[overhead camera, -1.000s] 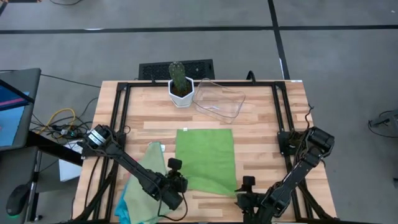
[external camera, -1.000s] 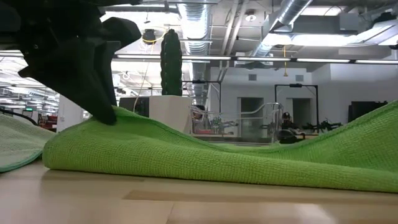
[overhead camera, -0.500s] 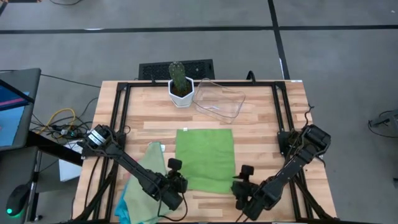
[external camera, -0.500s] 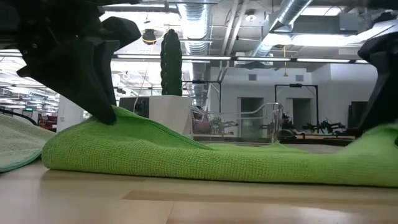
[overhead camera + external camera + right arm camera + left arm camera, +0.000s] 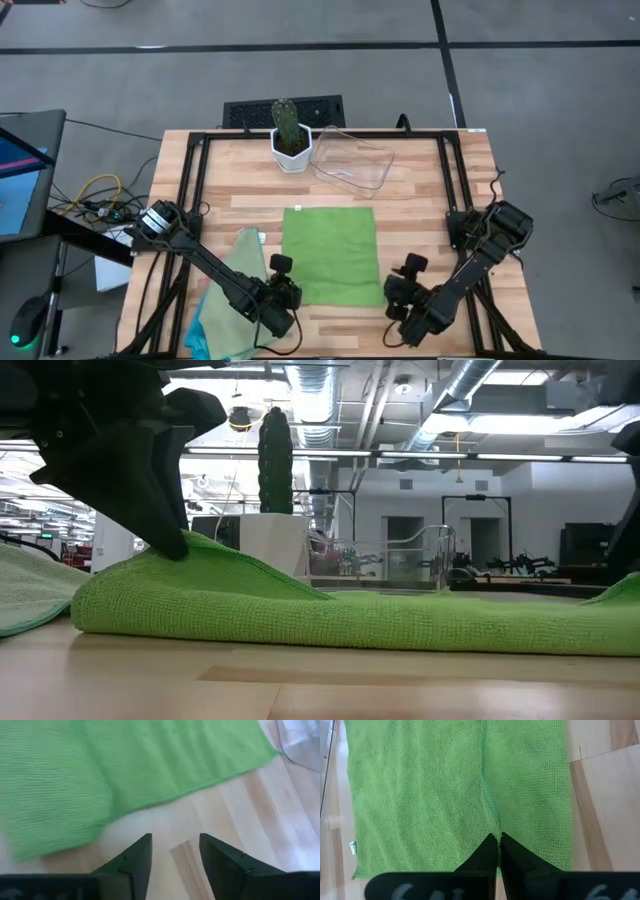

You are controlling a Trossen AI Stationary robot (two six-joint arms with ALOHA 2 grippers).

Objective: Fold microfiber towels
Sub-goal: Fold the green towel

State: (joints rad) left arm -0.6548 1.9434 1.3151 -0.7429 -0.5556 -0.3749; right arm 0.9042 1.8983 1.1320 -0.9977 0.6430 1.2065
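Observation:
A light green towel (image 5: 330, 255) lies spread on the table's middle; it also shows in the low view (image 5: 350, 620). My left gripper (image 5: 284, 292) is at the towel's near left corner and is shut on it. My right gripper (image 5: 402, 296) is open just off the towel's near right corner, over bare wood; in the right wrist view (image 5: 175, 852) nothing is between its fingers. A second light green towel (image 5: 236, 285) lies crumpled to the left of my left arm, with a turquoise towel (image 5: 198, 345) at its near end. The pink towel is not in view. My left gripper pinches a small raised fold (image 5: 493, 831) of the light green towel between its two shut fingers, near the near left corner. The fingers come from above, slanting down (image 5: 165, 525). The pinched part stands a little off the table; the rest of the towel lies on the table.
A cactus in a white pot (image 5: 290, 140) and a clear plastic tray (image 5: 352, 160) stand at the table's far edge. Black frame rails (image 5: 190, 200) run along the table's sides. There is bare wood to the right of the towel.
The towel's near right part, raised a second ago, has sunk flat onto the table. My right gripper has gone away from the table's near edge and a little toward the right edge, off the towel. My left gripper has kept still with its raised fold.

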